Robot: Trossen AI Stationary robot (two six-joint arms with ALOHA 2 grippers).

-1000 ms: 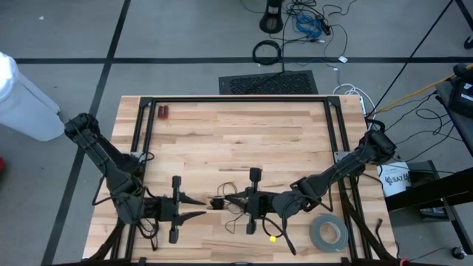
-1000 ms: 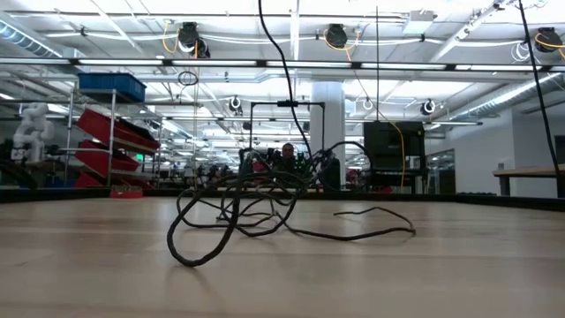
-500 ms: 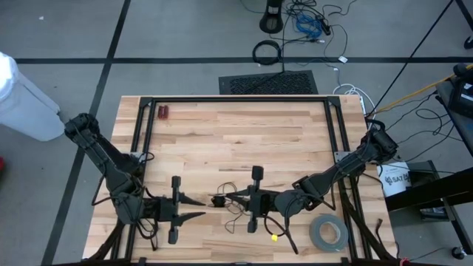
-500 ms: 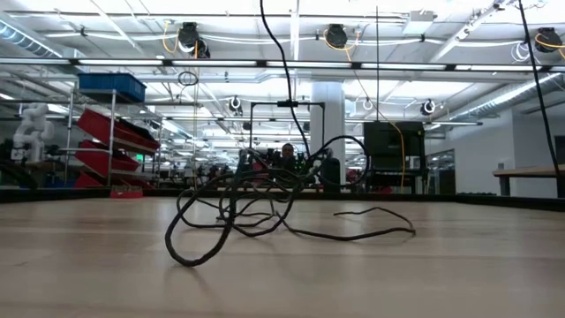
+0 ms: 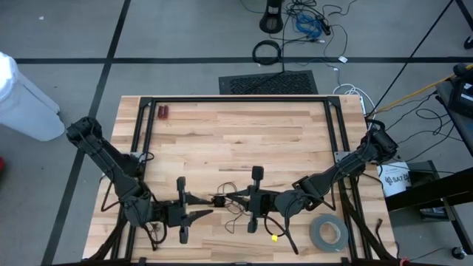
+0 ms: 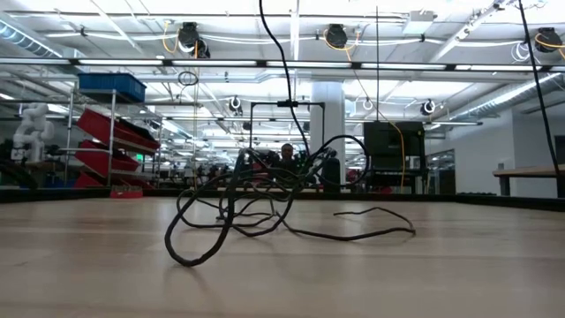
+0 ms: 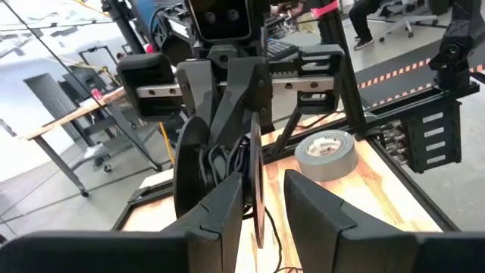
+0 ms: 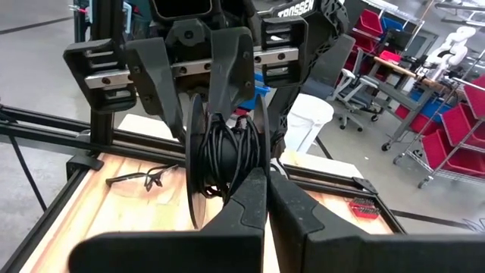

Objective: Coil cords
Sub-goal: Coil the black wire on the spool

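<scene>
Near the table's front edge, both pincers tip-to-tip over cords [image 5: 230, 201].
</scene>
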